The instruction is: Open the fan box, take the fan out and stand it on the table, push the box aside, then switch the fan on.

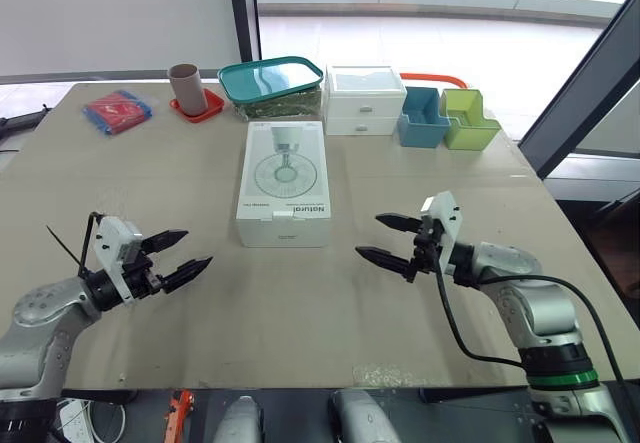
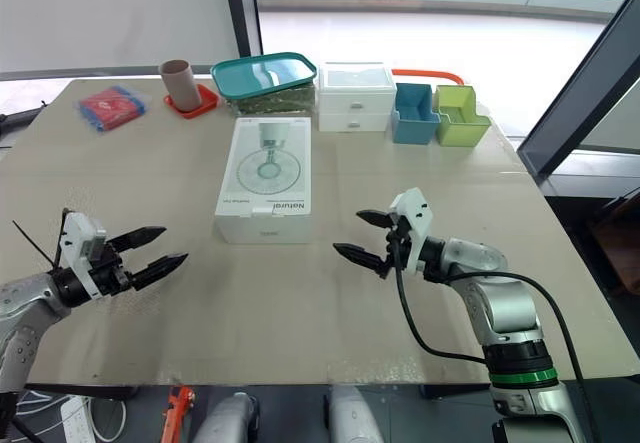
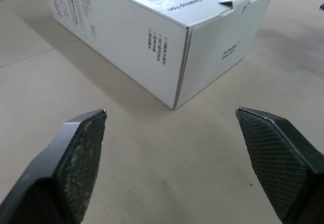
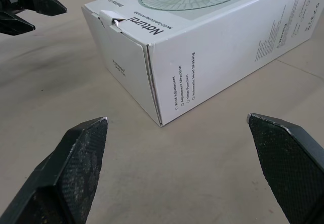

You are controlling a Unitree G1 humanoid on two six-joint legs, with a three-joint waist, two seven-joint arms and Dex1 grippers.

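Note:
The white fan box (image 1: 284, 183) lies flat and closed in the middle of the table, a fan printed on its lid and the end flap tucked in at the near end (image 4: 119, 57). My left gripper (image 1: 178, 254) is open near the table's front left, a short way left of the box's near corner (image 3: 174, 105). My right gripper (image 1: 388, 240) is open at the front right, its black fingertips (image 1: 368, 255) pointing toward the box's near right corner, a short gap away. Neither touches the box.
Along the back edge stand a brown cup (image 1: 187, 87) on a red coaster, a teal-lidded container (image 1: 270, 82), a white drawer unit (image 1: 364, 99), a blue bin (image 1: 423, 117) and a green bin (image 1: 468, 119). A red packet (image 1: 117, 111) lies at the back left.

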